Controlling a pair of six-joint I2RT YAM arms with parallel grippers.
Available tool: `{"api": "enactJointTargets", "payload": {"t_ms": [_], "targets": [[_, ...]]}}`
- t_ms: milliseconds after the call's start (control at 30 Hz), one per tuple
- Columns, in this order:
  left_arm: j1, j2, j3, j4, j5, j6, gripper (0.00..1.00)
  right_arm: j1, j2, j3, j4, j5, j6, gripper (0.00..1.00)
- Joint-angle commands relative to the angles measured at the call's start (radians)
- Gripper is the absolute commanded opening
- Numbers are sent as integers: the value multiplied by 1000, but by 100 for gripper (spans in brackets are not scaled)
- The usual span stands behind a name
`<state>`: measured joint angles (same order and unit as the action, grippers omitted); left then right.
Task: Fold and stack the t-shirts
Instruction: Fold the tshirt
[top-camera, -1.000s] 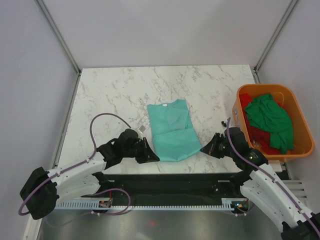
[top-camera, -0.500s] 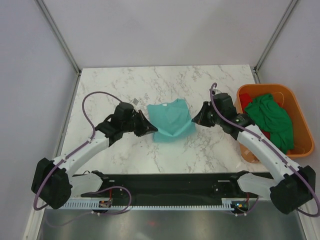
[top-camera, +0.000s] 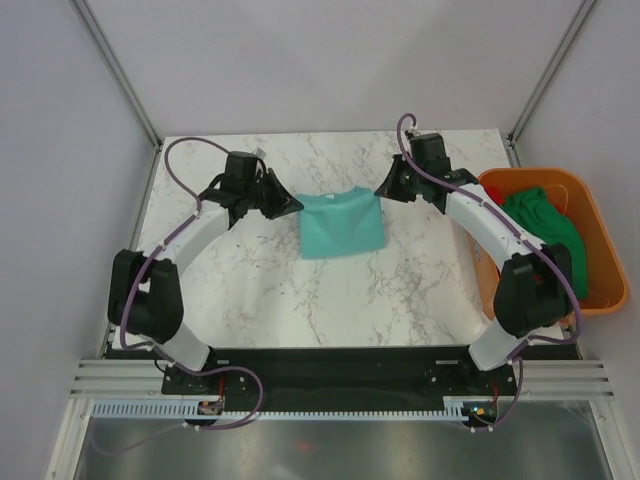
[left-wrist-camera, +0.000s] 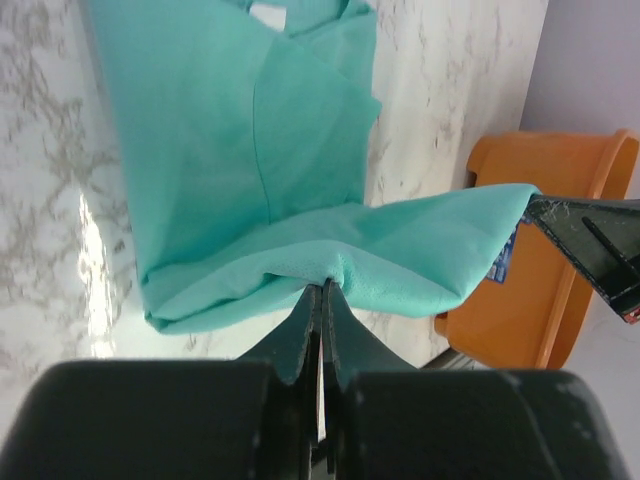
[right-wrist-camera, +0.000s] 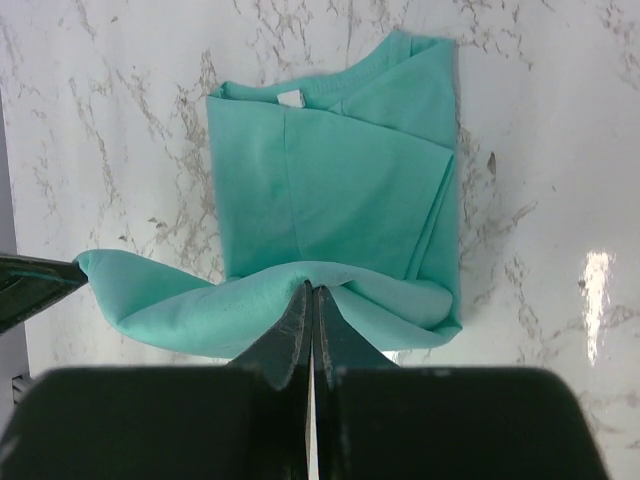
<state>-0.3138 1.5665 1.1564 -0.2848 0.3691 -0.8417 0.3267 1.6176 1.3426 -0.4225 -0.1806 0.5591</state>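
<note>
White marbled table (top-camera: 250, 290), pale walls on three sides.

Teal t-shirt (top-camera: 340, 228) lies flat on the table between the two tools, sleeves tucked in, so it forms a narrow panel. The hem end is raised and hangs over the lower layer, slung from tool to tool.

Left tool (left-wrist-camera: 322, 288): fingers pinched tight on one hem corner. Right tool (right-wrist-camera: 311, 290): clamped the same way on the other corner.

The cloth sags in a shallow belly between the grips. It reads as light, limp and without stiffness, so it should drape wherever it is let down. It will likely skew or wrinkle unless both corners descend together. The corners look like the right hold, since a mid-edge pinch would bunch the cloth.

The collar, with its white label, sits just ahead of both tool tips.

Orange tub (top-camera: 600, 300) stands outboard of the right tool, back along its arm, with a dark green t-shirt (top-camera: 548, 228) heaped inside. Nothing lies between the tools and the collar.
</note>
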Motion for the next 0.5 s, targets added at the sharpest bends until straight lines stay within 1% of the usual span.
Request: {"api": "enactJointTargets", "payload": {"t_ms": [0,100,167,400,467], "targets": [[27,108,136,15,45,102,2,-11,94,105,47,-62,-50,0],[50,205,227,16,76,102,2,-18,165,148,76,-83,-56,0],[58,242,281,16,79,98,2,-31,195,187,90,-85,-57,0],[105,351,359,16,67,47,2,-51,324,303,106,-103,-64,0],[117,389,402,16,86,44,2,-58,353,346,105,-112,-67,0]]}}
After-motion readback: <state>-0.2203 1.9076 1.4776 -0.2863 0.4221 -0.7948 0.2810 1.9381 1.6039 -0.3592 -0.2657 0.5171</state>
